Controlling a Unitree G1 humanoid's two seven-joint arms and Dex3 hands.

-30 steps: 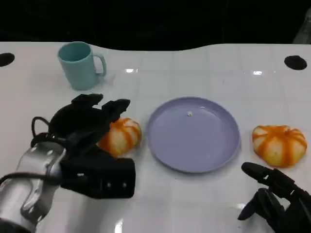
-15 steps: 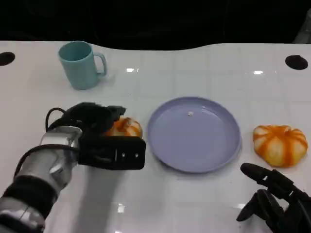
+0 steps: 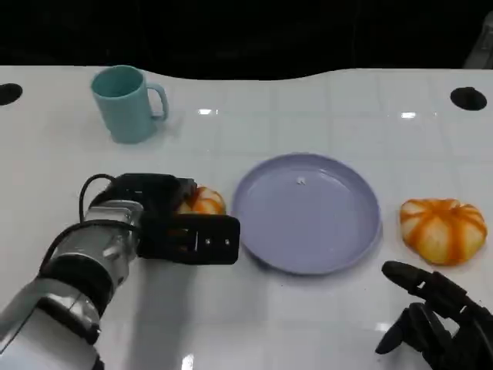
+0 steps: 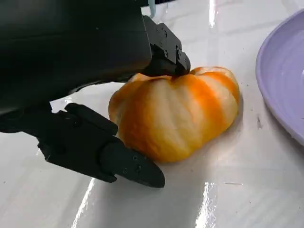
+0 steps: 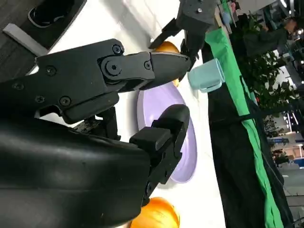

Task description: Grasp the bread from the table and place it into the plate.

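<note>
One orange-striped bread (image 3: 203, 201) lies on the table just left of the lilac plate (image 3: 308, 231). My left hand (image 3: 168, 222) is lowered over it and hides most of it. In the left wrist view a finger (image 4: 165, 46) presses the top of this bread (image 4: 180, 111) and the thumb (image 4: 107, 154) lies against its near side; it rests on the table beside the plate rim (image 4: 285, 80). A second bread (image 3: 443, 229) sits right of the plate. My right hand (image 3: 435, 324) rests at the front right, fingers apart and holding nothing.
A teal cup (image 3: 127, 102) stands at the back left. The right wrist view shows the plate (image 5: 187, 161), the cup (image 5: 206, 76) and the second bread (image 5: 156, 214) close to my right hand (image 5: 137, 95). The table's dark far edge runs behind the cup.
My left hand has dropped from above the left bread and turned down onto it, fingers now closing around it. The bread, plate and right hand have stayed in place.
</note>
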